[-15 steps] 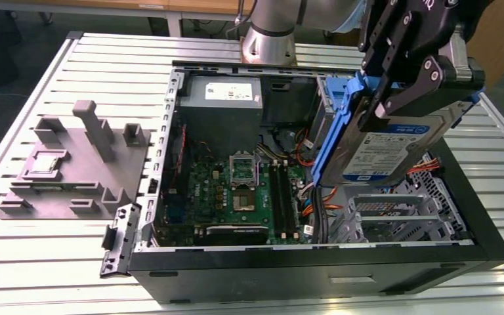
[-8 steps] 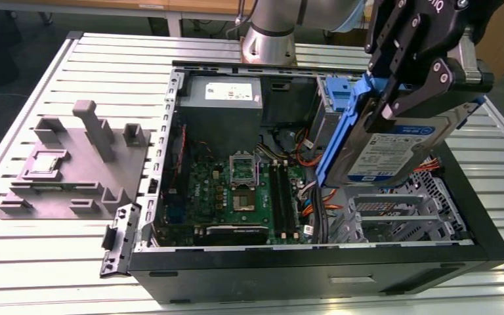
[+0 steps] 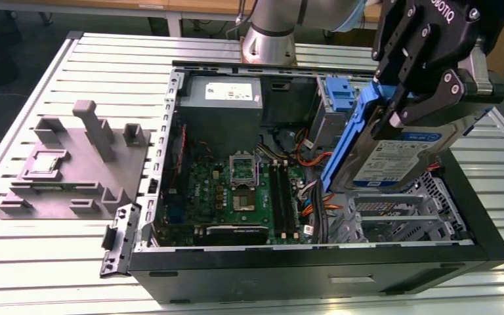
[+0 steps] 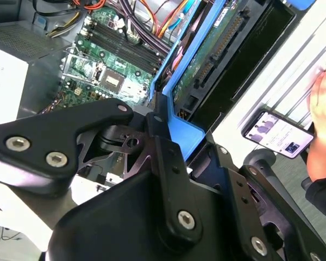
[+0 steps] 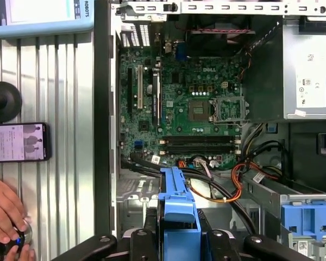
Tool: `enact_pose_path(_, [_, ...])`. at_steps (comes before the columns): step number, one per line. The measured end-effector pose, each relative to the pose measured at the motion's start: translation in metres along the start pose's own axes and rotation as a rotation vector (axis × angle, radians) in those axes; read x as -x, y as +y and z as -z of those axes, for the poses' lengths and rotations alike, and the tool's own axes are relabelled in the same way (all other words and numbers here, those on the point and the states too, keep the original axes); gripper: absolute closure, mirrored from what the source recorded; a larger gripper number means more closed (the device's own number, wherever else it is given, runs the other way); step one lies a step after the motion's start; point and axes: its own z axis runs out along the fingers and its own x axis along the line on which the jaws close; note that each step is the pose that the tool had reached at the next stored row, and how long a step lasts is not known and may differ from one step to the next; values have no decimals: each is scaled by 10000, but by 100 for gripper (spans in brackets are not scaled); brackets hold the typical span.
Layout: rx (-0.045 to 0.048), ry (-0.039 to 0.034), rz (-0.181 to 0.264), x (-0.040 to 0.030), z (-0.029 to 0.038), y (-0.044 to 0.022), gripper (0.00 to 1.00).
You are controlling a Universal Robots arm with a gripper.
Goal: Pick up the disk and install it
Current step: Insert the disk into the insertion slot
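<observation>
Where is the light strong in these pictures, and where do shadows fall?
Exterior view: the table is evenly bright, while the open case is shadowed inside, and the disk label catches light. First wrist view: the motherboard is well lit. Second wrist view: the table glares almost white.

Arm (image 3: 268,33): showed silver-grey cylindrical segment, pale blue cap at joint. Gripper (image 3: 398,108): was matte black; angular linked fingers (image 4: 49,147), rounded plates, silver screw heads at pivots; bore white lettering on body.
</observation>
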Motion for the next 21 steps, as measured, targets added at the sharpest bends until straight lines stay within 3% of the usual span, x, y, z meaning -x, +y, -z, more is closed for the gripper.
enact_pose_path(9, [1,3,1,-12,-20,-57,64])
enact_pose_path(21, [0,0,1,-12,-26,-60,64])
